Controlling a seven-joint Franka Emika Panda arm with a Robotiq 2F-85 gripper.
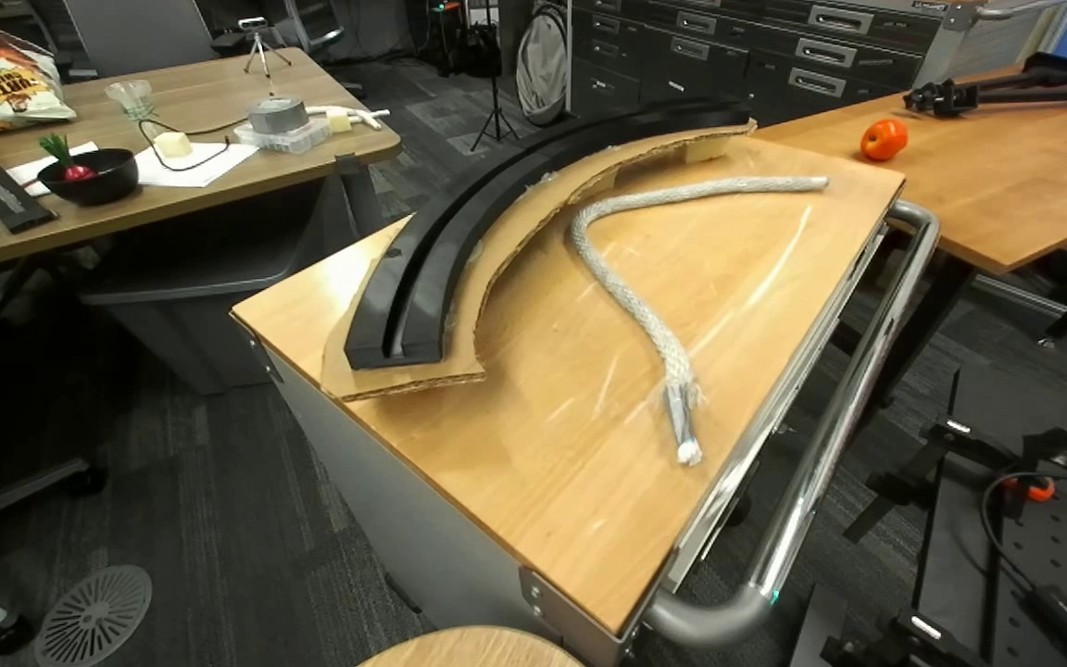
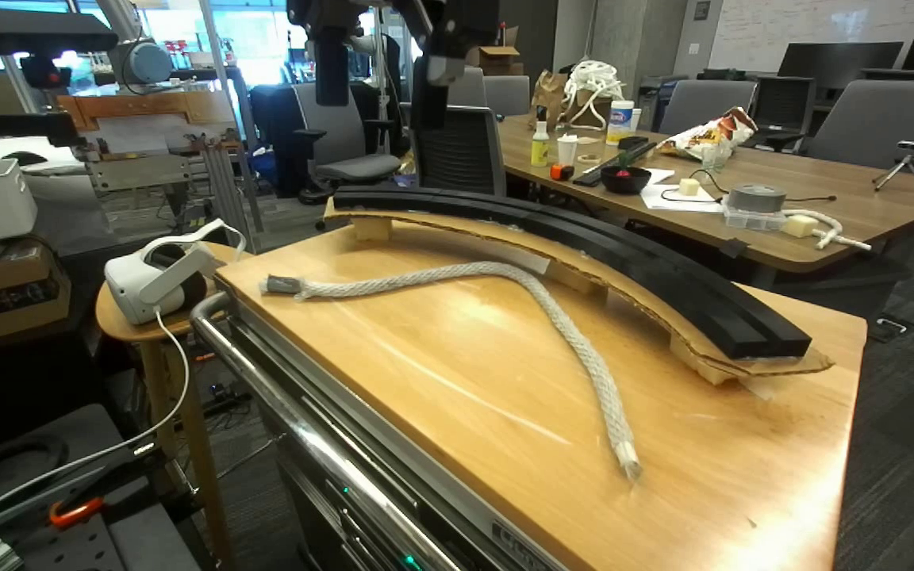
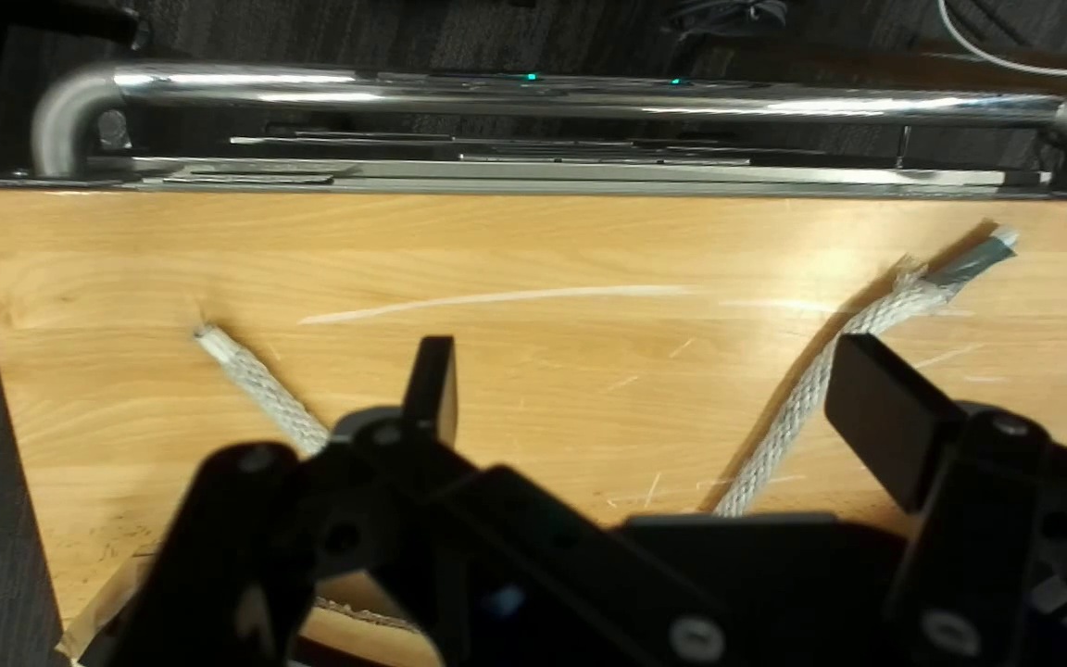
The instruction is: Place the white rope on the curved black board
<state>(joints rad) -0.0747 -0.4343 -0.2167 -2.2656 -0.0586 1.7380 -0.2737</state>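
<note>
- In an exterior view, at the far left and lower than the black two-fingered end effector (image 2: 380,111), a white plastic headset (image 2: 140,285) rests on a round wooden stool (image 2: 114,317).
- Next, below the end effector, a shiny metal tube handle (image 2: 306,432) follows the edge of the light wooden bench (image 2: 703,452).
- The end effector hangs high above the bench; its two fingers (image 2: 332,75) are spread wide apart.
- Under it, a thick grey-white braided rope (image 2: 540,293) lies bent on the bench, with grey tape (image 2: 284,284) around its left end.
- Lower than the end effector and mostly to its right, the matte, grooved, curved black board (image 2: 584,230) sits on brown cardboard (image 2: 810,363) over small yellowish blocks (image 2: 374,231). The rope lies near, apart from the board.
- Far to the right of the end effector, a second, brown wooden bench (image 2: 822,178) carries a round black bowl (image 2: 625,184) and a grey tape roll (image 2: 756,198).
</note>
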